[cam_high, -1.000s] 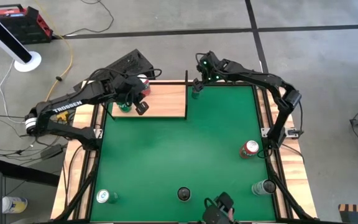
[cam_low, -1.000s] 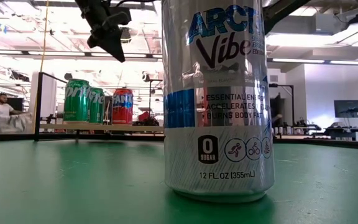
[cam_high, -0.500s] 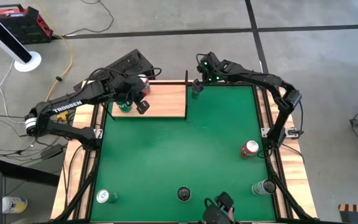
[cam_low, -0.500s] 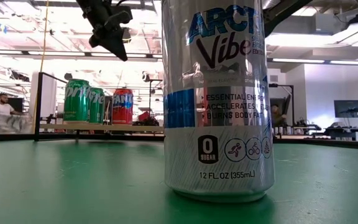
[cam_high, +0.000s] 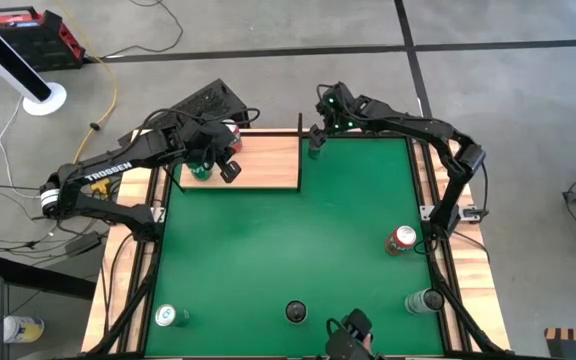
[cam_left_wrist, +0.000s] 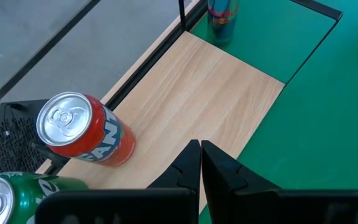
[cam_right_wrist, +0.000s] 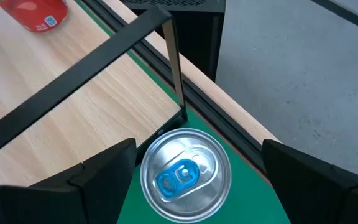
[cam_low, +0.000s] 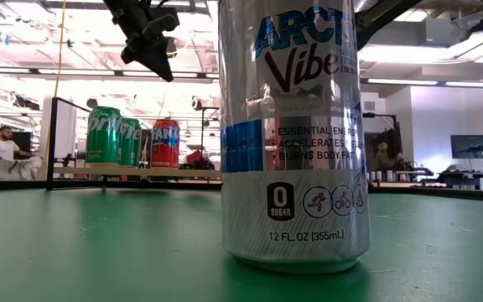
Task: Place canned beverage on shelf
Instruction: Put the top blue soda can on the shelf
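The shelf (cam_high: 265,161) is a pale wood panel with a thin dark frame at the mat's far left. A red can (cam_left_wrist: 84,130) and a green can (cam_left_wrist: 8,199) stand upright on it. My left gripper (cam_left_wrist: 200,152) is shut and empty above the shelf, beside those cans; it also shows high in the low view (cam_low: 151,46). A silver can with a blue tab (cam_right_wrist: 185,174) stands on the green mat, just outside the shelf's corner post (cam_right_wrist: 174,68). My right gripper (cam_right_wrist: 199,149) is open above it, one finger on each side, touching nothing.
A large silver can (cam_low: 292,134) stands at the near edge, seen from above as a dark-topped can (cam_high: 296,311). A red can (cam_high: 401,238), a silver can (cam_high: 423,300) and a green-topped can (cam_high: 171,316) stand on the mat (cam_high: 288,240).
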{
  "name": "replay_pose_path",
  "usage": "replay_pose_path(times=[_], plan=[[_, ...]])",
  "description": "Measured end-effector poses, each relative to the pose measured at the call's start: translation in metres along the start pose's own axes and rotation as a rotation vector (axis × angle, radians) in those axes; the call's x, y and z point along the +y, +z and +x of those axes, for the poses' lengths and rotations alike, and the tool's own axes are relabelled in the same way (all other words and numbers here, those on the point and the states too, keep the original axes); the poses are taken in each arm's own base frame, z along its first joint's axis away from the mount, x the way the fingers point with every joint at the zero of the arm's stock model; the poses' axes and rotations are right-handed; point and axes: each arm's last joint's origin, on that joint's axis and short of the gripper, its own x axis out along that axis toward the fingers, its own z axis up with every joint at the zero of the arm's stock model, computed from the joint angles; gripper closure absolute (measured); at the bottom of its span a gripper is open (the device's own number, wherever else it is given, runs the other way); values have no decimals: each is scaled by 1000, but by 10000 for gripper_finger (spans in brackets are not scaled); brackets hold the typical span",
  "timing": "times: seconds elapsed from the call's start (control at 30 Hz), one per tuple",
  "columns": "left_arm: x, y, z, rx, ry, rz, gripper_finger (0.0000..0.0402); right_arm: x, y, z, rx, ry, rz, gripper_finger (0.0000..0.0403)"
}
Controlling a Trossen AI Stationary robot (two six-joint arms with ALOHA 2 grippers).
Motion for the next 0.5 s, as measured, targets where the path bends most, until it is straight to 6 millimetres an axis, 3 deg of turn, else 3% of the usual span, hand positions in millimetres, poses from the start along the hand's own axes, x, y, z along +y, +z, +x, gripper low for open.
replay_pose_path(times=[0.17, 0.5], plan=[[0, 0, 0, 0, 0, 4, 402, 1, -1, 0, 7, 20, -4, 27], [0, -1, 0, 7, 1, 6, 402, 5, -11, 22, 73, -41, -47, 9]])
